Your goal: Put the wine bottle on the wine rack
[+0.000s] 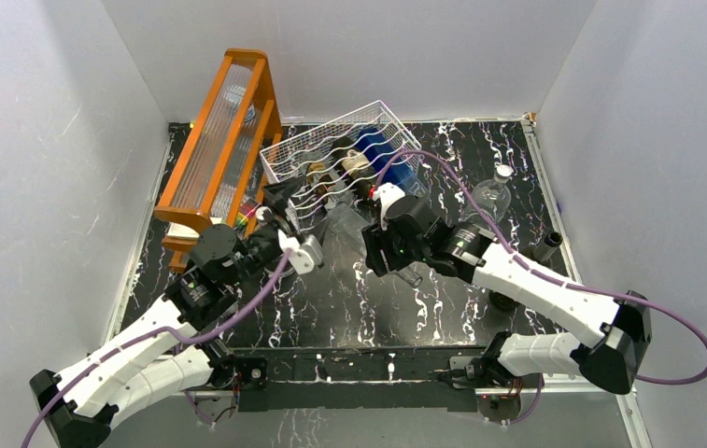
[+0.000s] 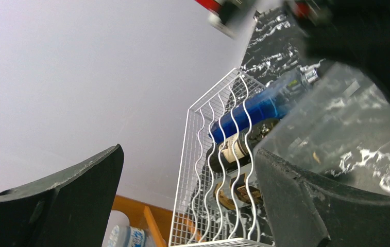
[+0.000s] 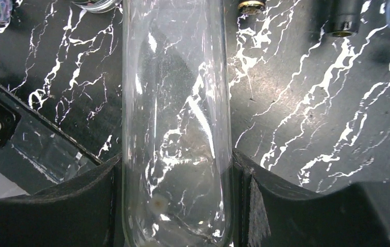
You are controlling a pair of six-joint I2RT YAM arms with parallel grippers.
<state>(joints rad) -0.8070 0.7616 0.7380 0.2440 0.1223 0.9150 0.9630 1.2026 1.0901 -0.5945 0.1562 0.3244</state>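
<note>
Wine bottle: clear glass, probably slick and breakable; you hold its body.
Right gripper: closed around it.
Left gripper: wide open, empty.

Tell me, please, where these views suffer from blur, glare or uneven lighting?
Left wrist: the wine rack is sharp, but the right arm at top right is smeared and soft. Right wrist: in focus; the clear bottle carries bright white streaks, hard to separate from the marbled table seen through it. Top external: even, soft lighting, no strong glare, everything sharp.
</note>
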